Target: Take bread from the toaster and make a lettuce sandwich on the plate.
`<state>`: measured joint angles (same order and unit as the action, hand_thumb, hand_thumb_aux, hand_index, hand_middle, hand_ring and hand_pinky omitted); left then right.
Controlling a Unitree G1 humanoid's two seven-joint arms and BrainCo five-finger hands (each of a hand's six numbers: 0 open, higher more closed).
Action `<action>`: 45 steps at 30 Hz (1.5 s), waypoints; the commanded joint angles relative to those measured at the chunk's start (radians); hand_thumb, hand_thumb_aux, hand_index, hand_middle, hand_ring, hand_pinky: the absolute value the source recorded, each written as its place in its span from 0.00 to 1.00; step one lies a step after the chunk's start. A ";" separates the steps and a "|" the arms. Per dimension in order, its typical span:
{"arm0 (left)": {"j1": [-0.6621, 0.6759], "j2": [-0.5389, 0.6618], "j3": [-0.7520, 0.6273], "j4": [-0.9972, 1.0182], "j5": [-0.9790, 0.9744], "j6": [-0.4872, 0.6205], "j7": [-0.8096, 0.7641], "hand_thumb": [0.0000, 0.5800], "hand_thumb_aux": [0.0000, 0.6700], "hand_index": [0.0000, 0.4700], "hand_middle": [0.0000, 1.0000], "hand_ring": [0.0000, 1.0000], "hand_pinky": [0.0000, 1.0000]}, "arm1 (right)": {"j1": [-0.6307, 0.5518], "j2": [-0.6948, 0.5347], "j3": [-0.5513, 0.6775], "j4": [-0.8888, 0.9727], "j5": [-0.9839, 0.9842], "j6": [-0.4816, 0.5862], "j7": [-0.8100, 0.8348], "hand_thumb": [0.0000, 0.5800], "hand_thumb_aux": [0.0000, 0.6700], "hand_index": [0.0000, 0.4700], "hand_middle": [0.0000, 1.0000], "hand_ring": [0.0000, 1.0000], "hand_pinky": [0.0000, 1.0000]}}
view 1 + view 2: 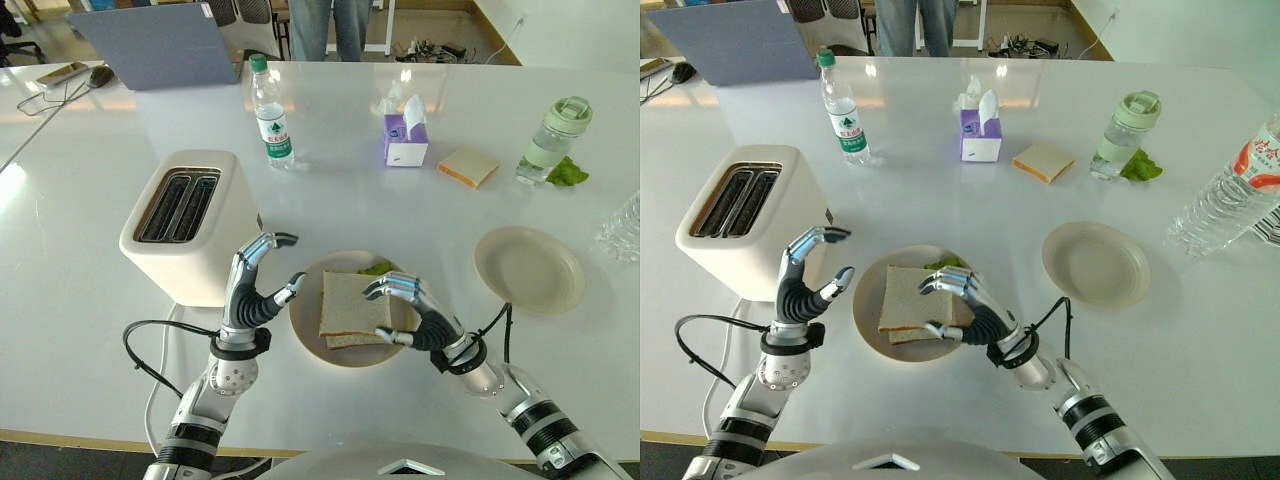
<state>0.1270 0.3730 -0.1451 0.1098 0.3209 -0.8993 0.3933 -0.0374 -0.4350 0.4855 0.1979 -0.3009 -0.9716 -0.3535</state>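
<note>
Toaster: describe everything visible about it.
The toaster is a cream, smooth-sided box with rounded corners, upright on the white table, left of the plate. Its two long top slots are dark and look empty. The left hand stands open by its near right corner; whether it touches, I cannot tell.

Metallic silver-grey finger segments over a black palm on the left hand (255,287), black cuff beneath, then a rounded pale-grey wrist joint (232,376) dotted with small dark holes. Same silver and black on the right hand (418,318). Forearms (545,428) banded in silver and black rings. Thin black cable (140,340) looping off the left wrist, a second cable (504,322) arching off the right
</note>
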 commanded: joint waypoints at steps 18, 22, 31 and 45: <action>0.065 0.135 -0.289 0.179 -0.015 0.130 -0.576 1.00 1.00 1.00 1.00 1.00 1.00 | 0.025 -0.099 -0.037 0.190 -0.296 -0.017 0.366 1.00 1.00 1.00 1.00 1.00 1.00; -0.088 0.016 -0.293 0.353 0.250 0.260 -0.316 1.00 1.00 1.00 1.00 1.00 1.00 | -0.077 0.030 -0.071 0.337 -0.410 0.140 0.157 1.00 1.00 1.00 1.00 1.00 1.00; -0.373 -0.130 -0.288 0.712 0.339 0.375 -0.004 1.00 1.00 1.00 1.00 1.00 1.00 | -0.278 0.224 -0.123 0.699 -0.292 0.260 0.055 1.00 1.00 1.00 1.00 1.00 1.00; -0.292 -0.125 -0.079 0.067 -0.171 -0.042 -0.074 0.00 0.00 0.00 0.00 0.00 0.00 | -0.234 0.228 -0.367 0.092 0.061 0.166 0.066 0.00 0.00 0.00 0.00 0.00 0.00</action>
<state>-0.1209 0.2824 -0.3234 0.2781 0.2216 -1.0199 0.2967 -0.2548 -0.2346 0.1942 0.4132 -0.3110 -0.8750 -0.2690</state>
